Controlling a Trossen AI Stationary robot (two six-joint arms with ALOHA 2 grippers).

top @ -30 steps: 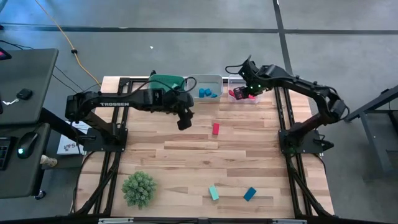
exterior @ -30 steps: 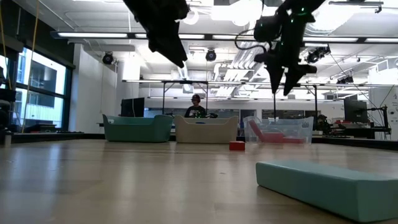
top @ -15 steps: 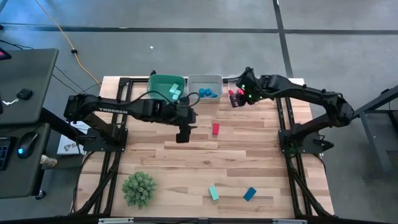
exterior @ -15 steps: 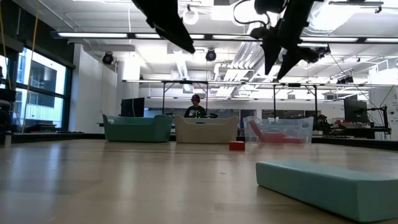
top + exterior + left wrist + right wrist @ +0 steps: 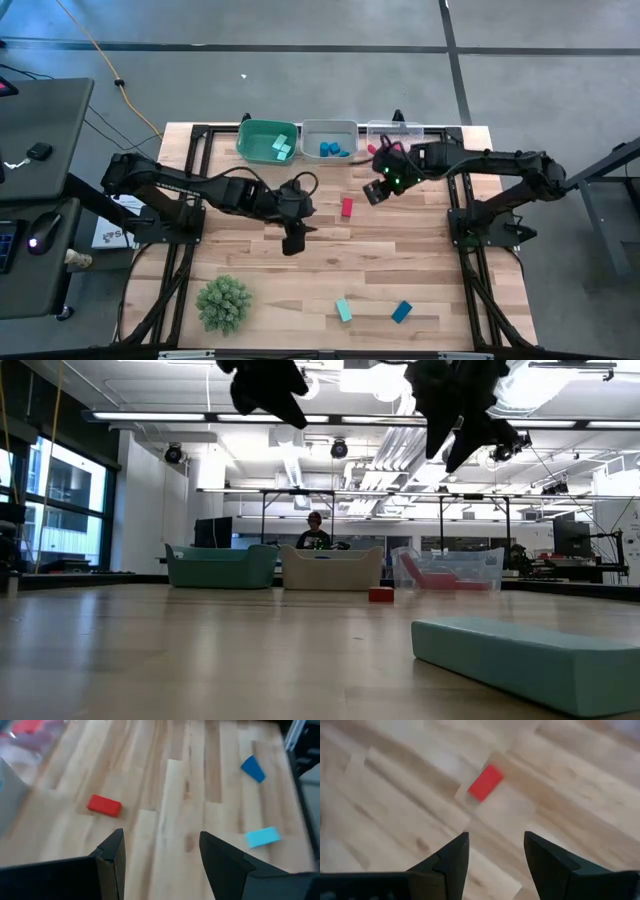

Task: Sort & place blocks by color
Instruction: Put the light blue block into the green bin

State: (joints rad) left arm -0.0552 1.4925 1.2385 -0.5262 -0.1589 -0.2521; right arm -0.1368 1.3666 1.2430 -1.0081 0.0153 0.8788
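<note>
Right gripper (image 5: 377, 190) hovers open near red block (image 5: 347, 207)

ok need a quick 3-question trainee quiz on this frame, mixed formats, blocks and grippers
1. True or false: the red block lies inside the clear bin.
2. Multiple choice: how many loose blocks lie on the table outside the bins? A) one B) three C) five
3. Fill in: both the left gripper and the right gripper have their fingers ____.

Key
1. False. It lies on the bare table, between the two grippers.
2. B. The red block, the teal block and the blue block.
3. Open, and neither holds anything.
</note>
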